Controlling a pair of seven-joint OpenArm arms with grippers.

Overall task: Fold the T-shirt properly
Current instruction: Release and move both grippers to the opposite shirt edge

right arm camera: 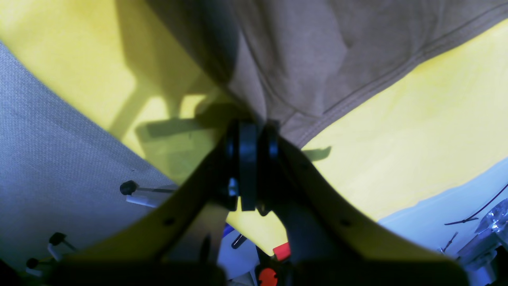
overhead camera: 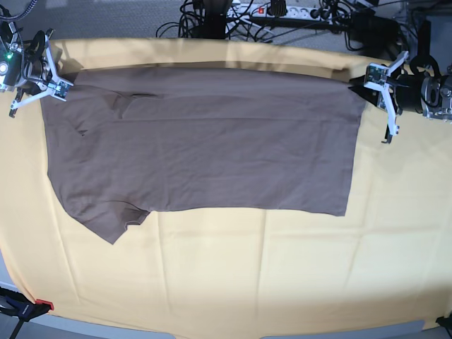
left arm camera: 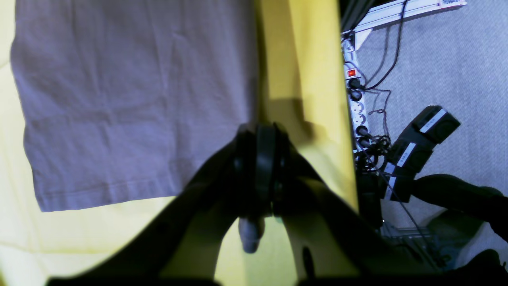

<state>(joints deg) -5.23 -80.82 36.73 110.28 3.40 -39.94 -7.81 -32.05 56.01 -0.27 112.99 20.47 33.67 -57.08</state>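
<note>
1. The T-shirt [overhead camera: 201, 148] lay folded lengthwise across the yellow cloth [overhead camera: 282, 275] covering the bench.
2. The left gripper [overhead camera: 376, 86] had its jaws closed on the hem corner.
3. The right gripper [overhead camera: 55, 83] pinched the shoulder end.

plain taupe grey-brown fabric T-shirt [overhead camera: 205, 145], no print | large plain yellow cloth [overhead camera: 233, 275] beneath | grey speckled carpet floor [left arm camera: 444, 71] | white power strip [left arm camera: 357, 107], red switch

Soft overhead light, blurry wrist views
</note>
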